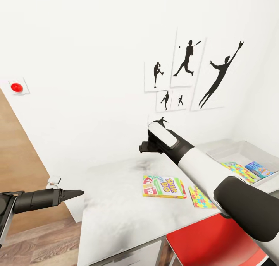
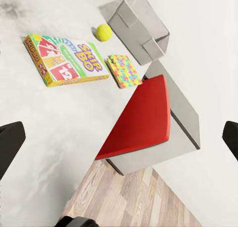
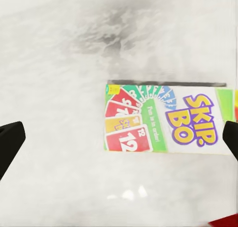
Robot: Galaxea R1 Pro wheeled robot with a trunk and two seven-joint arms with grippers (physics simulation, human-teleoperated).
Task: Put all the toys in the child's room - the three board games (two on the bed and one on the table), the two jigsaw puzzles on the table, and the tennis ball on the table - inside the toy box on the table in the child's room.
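Right arm: closest to the head camera, black and white, reaching out over the table (image 1: 116,204) toward the wall.
Right gripper (image 3: 119,138): fingers spread wide, nothing held, up above the SKIP-BO game (image 3: 166,119), not touching it.
Left gripper (image 1: 71,193): out past the left edge of the table, over the wood floor (image 1: 35,242); in the left wrist view both fingers sit far apart with nothing between them.
SKIP-BO game: flat on the table, near the middle of its front part, words facing up.
Jigsaw puzzle (image 1: 201,198): flat on the table just beside the SKIP-BO game, close to the front edge.
Tennis ball (image 2: 103,31): on the table near the toy box, a little apart from the SKIP-BO game.
Toy box (image 1: 242,157): at the far right corner of the table, by the wall.
Inside the toy box: another jigsaw puzzle (image 1: 240,171) and a small blue game (image 1: 257,169), side by side.
Red chair seat (image 1: 213,242): at the front edge of the table.
Wall: black pictures of ball players (image 1: 188,74), and a red button (image 1: 16,87) near the left.
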